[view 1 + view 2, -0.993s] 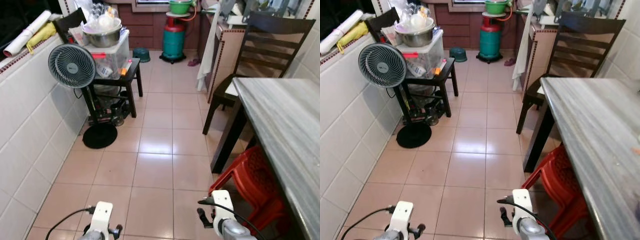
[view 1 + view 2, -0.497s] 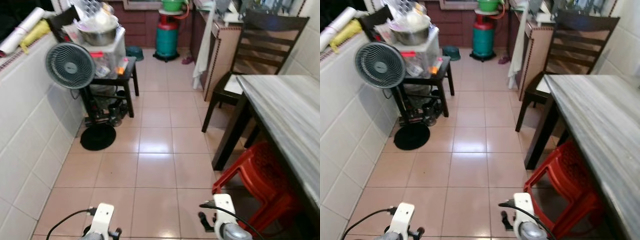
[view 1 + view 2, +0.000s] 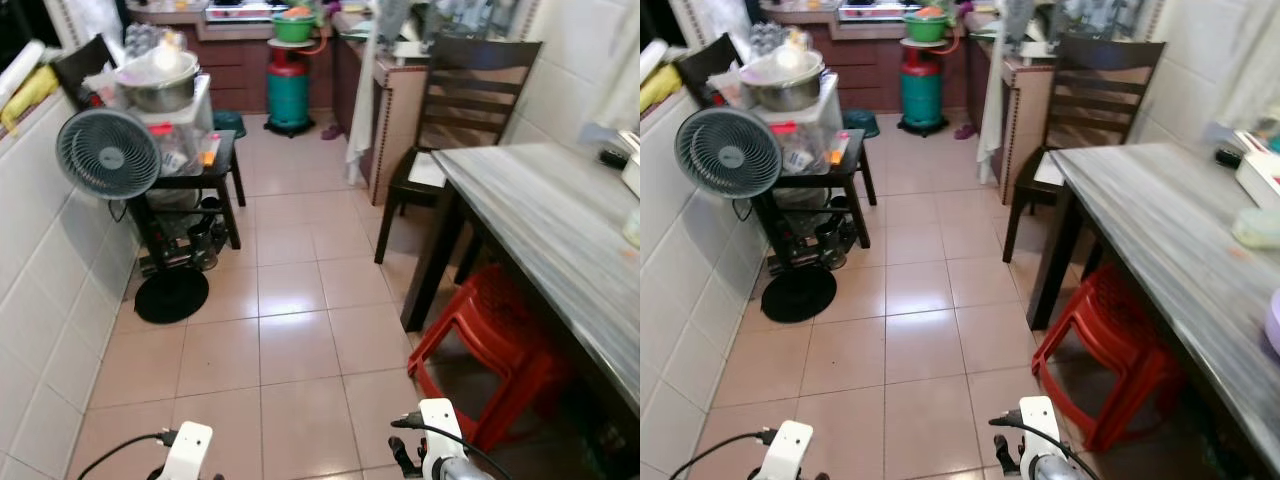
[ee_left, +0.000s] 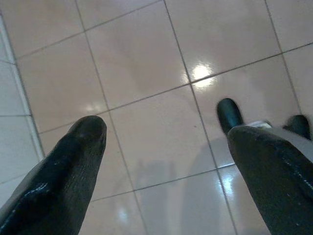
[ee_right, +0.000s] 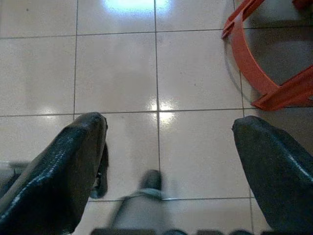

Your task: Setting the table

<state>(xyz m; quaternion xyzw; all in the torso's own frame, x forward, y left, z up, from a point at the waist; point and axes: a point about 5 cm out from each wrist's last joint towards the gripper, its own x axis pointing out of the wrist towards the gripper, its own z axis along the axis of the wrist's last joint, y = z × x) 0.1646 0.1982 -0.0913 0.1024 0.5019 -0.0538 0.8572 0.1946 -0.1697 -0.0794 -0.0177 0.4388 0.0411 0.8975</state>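
Along the right wall, the grey table [image 3: 1160,240] waits to be set, a few items at its far end, a red stool [image 3: 500,350] tucked beneath and a dark chair [image 3: 450,120] at its head. Both arms hang low over the tiled floor [image 3: 290,340], left gripper [image 4: 161,161] and right gripper [image 5: 166,152] spread wide, carrying nothing.

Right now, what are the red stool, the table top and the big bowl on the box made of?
The stool looks like glossy moulded red plastic, with thin legs and a latticed seat. The table top seems to be grey streaked stone or a laminate made to look like it; I can't tell which. The bowl looks like shiny steel, silvery and reflective.
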